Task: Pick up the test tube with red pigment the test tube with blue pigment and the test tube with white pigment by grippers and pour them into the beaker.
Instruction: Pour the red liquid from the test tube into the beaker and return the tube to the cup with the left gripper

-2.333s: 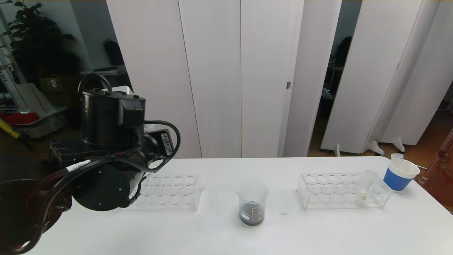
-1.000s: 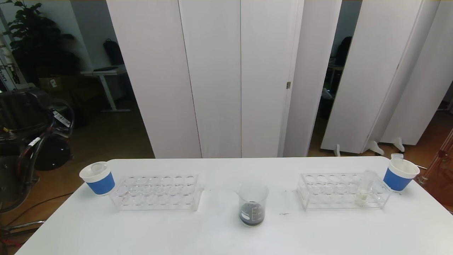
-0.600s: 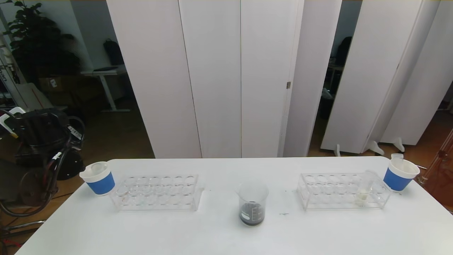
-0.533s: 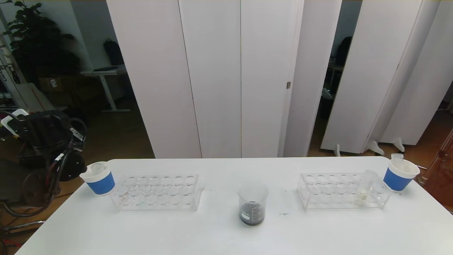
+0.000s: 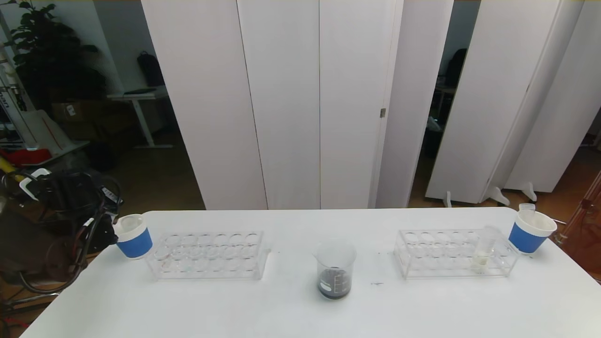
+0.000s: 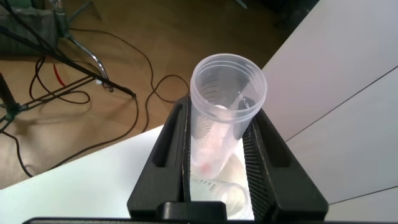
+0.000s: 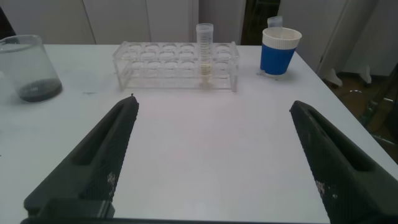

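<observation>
At the table's far left, my left gripper is shut on a clear, almost empty test tube with a faint red trace at its bottom. It hangs over the left blue paper cup, where another clear tube lies. The beaker stands mid-table with dark liquid in its bottom. In the right rack stands the test tube with white pigment, also seen as the test tube with white pigment from the right wrist. My right gripper hangs open over bare table, well short of that rack. The test tube with blue pigment is out of view.
An empty clear rack sits left of the beaker. A second blue paper cup stands at the far right corner beside the right rack. My left arm hangs off the table's left edge. White folding panels stand behind the table.
The left arm left the space in front of the left rack, swung out past the table's left edge, then came down and in beside the left blue cup. Nothing on the table moved.
</observation>
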Controlling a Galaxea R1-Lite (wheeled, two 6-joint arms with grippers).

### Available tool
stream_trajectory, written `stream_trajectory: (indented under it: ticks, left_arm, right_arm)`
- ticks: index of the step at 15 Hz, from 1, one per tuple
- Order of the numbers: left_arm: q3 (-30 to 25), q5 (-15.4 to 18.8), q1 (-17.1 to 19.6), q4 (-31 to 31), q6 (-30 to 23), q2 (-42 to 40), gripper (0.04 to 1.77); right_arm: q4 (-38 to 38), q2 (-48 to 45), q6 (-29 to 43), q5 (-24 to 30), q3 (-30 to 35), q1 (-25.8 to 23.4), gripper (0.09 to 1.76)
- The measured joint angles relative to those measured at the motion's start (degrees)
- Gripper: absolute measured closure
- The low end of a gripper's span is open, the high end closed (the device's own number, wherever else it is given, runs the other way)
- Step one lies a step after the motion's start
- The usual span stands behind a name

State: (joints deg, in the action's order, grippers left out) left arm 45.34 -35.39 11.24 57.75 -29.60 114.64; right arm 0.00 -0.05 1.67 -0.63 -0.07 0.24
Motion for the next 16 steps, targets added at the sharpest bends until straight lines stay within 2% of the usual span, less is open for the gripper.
stream_trajectory:
  ticks: [4, 7, 14, 15, 16]
  left_arm:
    - [-0.1, 0.4, 0.1, 0.6, -1.5, 2.0, 1.23]
    - [-0.1, 3.3, 0.1, 0.4, -3.3, 3.2, 1.23]
    - [-0.1, 3.4, 0.0, 0.5, -3.7, 4.6, 1.23]
    - [-0.1, 3.4, -0.1, 0.4, -3.7, 4.7, 1.15]
    - [-0.1, 3.4, -0.3, 0.2, -3.7, 4.9, 0.91]
  right_arm:
    - [0.0, 0.0, 0.0, 0.0, 0.0, 0.0, 0.10]
    - [0.0, 0.0, 0.0, 0.0, 0.0, 0.0, 0.10]
    - [0.0, 0.0, 0.0, 0.0, 0.0, 0.0, 0.10]
    - [0.0, 0.0, 0.0, 0.0, 0.0, 0.0, 0.10]
    - [0.0, 0.0, 0.0, 0.0, 0.0, 0.0, 0.10]
